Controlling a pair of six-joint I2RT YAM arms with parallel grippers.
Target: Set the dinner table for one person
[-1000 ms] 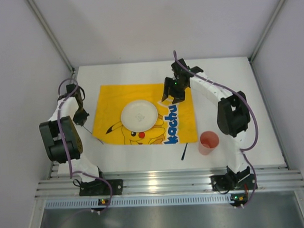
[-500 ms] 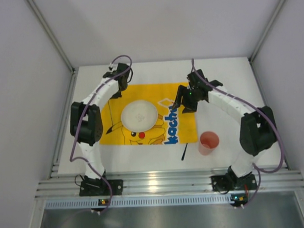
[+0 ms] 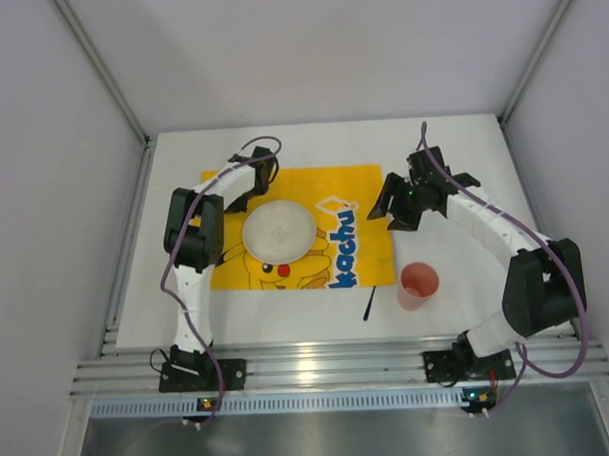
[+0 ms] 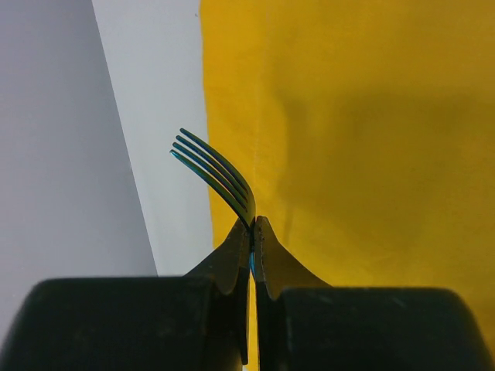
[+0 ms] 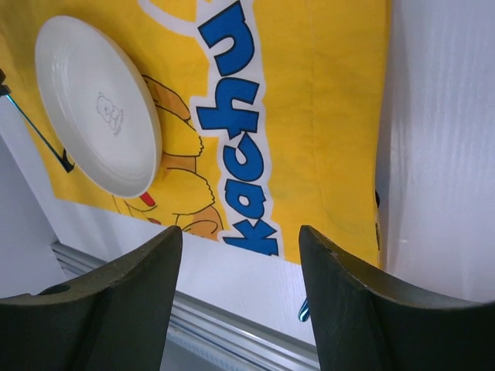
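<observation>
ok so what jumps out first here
The bright yellow Pikachu cloth in the middle of the white table, with a white plate on it. Next, the left pincer shut on a fork near the cloth's far left corner, and a pink cup just right of the cloth.

White plate (image 3: pixel 278 230) on the yellow Pikachu-print cloth (image 3: pixel 375 254); pink cup (image 3: pixel 419 284) just beside its corner; dark fork (image 4: pixel 216 174) over its edge.

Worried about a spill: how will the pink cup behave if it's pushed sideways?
The cup looks like thin translucent plastic, so it is probably light and slides easily. It stands upright and narrows toward its base, so a push near the rim may tip it. Once tipped, it would likely roll on its round wall.
</observation>
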